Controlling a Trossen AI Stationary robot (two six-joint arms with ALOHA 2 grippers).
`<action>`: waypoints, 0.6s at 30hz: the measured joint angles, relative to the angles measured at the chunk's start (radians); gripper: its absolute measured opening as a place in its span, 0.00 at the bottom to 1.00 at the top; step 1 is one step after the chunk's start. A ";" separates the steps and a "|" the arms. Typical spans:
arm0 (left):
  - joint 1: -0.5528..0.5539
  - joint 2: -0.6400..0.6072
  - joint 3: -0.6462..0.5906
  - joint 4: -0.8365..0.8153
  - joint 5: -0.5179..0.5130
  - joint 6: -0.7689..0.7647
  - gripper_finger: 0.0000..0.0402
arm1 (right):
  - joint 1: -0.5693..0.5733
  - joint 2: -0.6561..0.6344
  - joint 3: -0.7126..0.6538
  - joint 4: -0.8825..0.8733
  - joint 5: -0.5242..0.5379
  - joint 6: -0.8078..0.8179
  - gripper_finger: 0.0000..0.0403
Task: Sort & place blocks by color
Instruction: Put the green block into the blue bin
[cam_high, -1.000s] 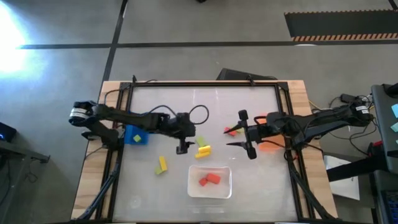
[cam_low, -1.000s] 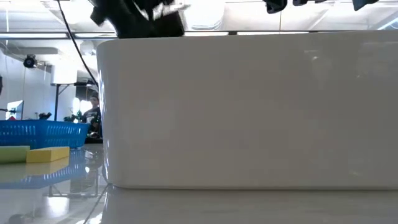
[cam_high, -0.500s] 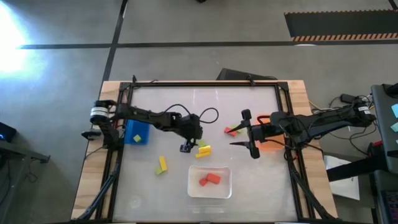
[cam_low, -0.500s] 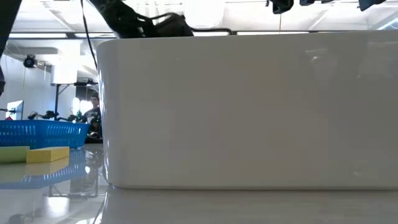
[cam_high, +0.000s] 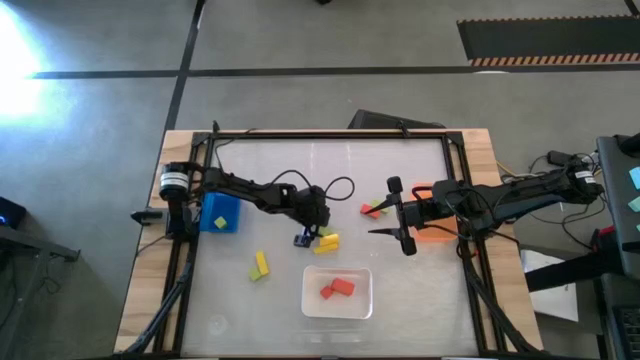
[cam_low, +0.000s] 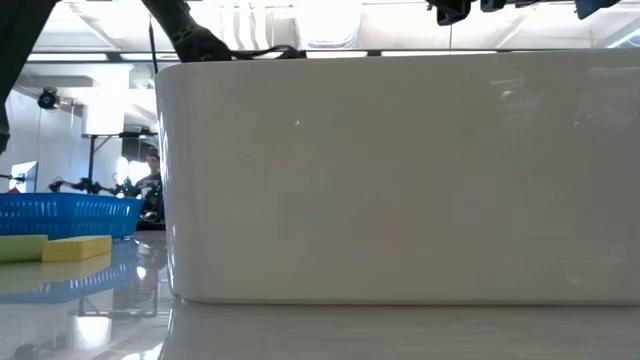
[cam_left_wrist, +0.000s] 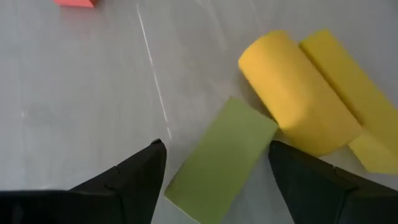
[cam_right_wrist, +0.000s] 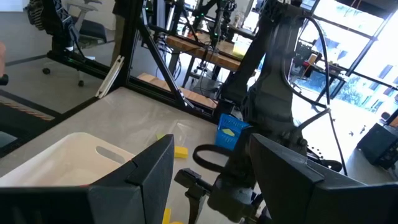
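My left gripper (cam_high: 307, 238) is open and low over the middle of the table. In the left wrist view its fingers (cam_left_wrist: 142, 177) stand on either side of a light green block (cam_left_wrist: 221, 163) that lies flat on the table; I see no touch. A rounded yellow block (cam_left_wrist: 297, 118) and a flat yellow one (cam_left_wrist: 351, 102) lie against the green block's far end. A red block (cam_left_wrist: 74, 2) lies farther off. My right gripper (cam_high: 392, 213) is open and hovers beside a red and green pair of blocks (cam_high: 375, 208). Two red blocks (cam_high: 337, 289) lie in the white tray (cam_high: 312, 305).
A blue bin (cam_high: 220, 213) stands at the table's left under my left arm. An orange bin (cam_high: 432, 236) sits under my right arm. A yellow and a green block (cam_high: 260, 265) lie left of the tray. The tray's wall (cam_low: 400, 180) fills the low view.
My left gripper has come down and a little toward the table's right, over the green and yellow blocks in the middle. My right arm has kept still, and no block has moved.
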 joint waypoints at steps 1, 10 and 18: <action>0.000 -0.001 0.000 0.001 0.000 0.000 0.66 | 0.000 0.000 0.000 0.000 0.000 0.000 0.50; -0.001 -0.004 -0.016 0.000 -0.028 -0.009 0.41 | 0.000 0.000 0.000 -0.001 0.000 0.002 0.50; 0.009 -0.007 -0.019 0.001 -0.086 -0.072 0.28 | 0.000 0.000 0.000 -0.002 0.000 0.011 0.50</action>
